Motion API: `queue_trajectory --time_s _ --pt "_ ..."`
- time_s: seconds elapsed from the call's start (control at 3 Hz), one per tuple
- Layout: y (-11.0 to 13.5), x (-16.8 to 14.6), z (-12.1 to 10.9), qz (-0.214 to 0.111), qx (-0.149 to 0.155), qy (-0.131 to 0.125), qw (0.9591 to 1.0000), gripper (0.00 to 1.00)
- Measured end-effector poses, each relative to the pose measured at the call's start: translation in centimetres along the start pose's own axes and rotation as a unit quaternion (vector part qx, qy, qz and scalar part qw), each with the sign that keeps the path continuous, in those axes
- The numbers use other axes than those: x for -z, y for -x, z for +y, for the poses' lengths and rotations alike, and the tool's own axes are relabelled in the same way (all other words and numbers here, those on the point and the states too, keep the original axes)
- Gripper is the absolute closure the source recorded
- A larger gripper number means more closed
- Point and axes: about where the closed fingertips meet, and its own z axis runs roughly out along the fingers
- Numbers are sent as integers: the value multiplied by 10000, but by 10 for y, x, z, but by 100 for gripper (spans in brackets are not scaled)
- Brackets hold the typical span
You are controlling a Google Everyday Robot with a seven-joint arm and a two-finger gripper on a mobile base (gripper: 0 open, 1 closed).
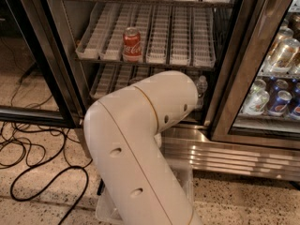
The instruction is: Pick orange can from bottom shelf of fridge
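Note:
The fridge [230, 74] stands open in front of me. My white arm's elbow [140, 139] fills the middle of the view and covers most of the bottom shelf [108, 78], of which only the white lanes at the left show. The orange can is hidden. My gripper is hidden behind the elbow, somewhere at the level of the bottom shelf. A red Coca-Cola can [132, 44] stands on the rack above. A clear water bottle [200, 91] peeks out at the right end of the bottom shelf, just beside the elbow.
The left glass door [33, 64] stands open. The shut right door [276, 74] shows cans and bottles behind glass. The louvred steel base [234, 158] runs below. Black cables [33, 158] lie on the speckled floor at the left.

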Motion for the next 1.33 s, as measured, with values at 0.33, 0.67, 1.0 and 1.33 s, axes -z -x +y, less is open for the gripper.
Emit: queue_trajectory --time_s 0.33,0.67,1.0,1.33 --pt "0 -12 6 -31 -18 103 9999 29" --pt "-4 -23 8 -15 -18 172 9998 31" --pt "-6 -33 -3 -30 36 133 9999 31" --pt "-9 -39 -18 -30 124 46 9999 31"
